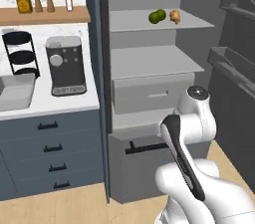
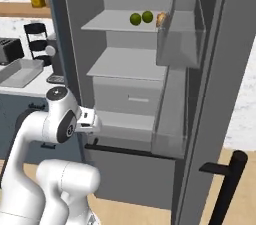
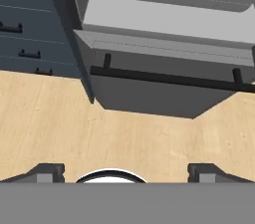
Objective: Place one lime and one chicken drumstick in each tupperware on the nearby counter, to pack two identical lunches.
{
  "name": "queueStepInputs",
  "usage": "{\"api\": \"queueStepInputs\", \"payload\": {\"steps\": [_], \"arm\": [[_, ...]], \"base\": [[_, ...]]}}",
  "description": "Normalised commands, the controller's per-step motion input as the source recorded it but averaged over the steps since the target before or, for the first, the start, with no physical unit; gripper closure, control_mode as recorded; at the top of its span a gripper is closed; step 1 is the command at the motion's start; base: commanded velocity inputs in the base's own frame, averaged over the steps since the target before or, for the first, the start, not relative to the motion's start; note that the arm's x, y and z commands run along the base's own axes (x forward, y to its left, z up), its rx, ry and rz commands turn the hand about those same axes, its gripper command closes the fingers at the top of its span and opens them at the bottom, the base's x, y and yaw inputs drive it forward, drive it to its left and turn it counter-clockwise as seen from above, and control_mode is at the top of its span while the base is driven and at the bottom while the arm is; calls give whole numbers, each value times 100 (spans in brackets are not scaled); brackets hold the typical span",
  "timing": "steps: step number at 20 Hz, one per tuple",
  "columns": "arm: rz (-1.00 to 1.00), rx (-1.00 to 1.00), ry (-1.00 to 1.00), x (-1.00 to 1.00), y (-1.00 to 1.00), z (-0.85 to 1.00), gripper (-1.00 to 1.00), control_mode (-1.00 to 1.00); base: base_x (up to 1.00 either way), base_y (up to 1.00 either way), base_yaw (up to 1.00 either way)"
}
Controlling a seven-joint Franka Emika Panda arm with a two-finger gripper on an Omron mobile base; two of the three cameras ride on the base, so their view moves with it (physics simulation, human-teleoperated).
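Two limes (image 2: 135, 19) sit side by side on the top shelf of the open fridge, seen as a green cluster (image 1: 157, 16) from the left base. A golden-brown chicken drumstick (image 1: 175, 16) lies just right of them, half hidden behind a door bin (image 2: 161, 19). A rectangular light-grey tupperware (image 1: 15, 96) (image 2: 20, 73) rests on the white counter (image 1: 60, 104) at the left. My gripper (image 3: 127, 173) is open and holds nothing. It hangs low in front of the fridge and points down at the wooden floor and the bottom drawer's black handle (image 3: 169, 77).
A black tiered rack (image 1: 21, 54) and a coffee machine (image 1: 66, 64) stand on the counter, and a toaster (image 2: 10, 50) sits further left. The fridge door (image 2: 215, 94) with its clear bins stands open on the right. Spice jars (image 1: 22, 0) line a wooden shelf.
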Motion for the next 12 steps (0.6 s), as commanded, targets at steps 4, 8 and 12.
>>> {"api": "queueStepInputs", "payload": {"steps": [4, 8, 12], "arm": [[0, 0, 0, 0, 0, 0, -100, 100], [0, 0, 0, 0, 0, 0, -100, 100], [0, 0, 0, 0, 0, 0, -100, 100]], "base": [[69, -11, 0], [76, -33, 0], [53, -52, 0]]}}
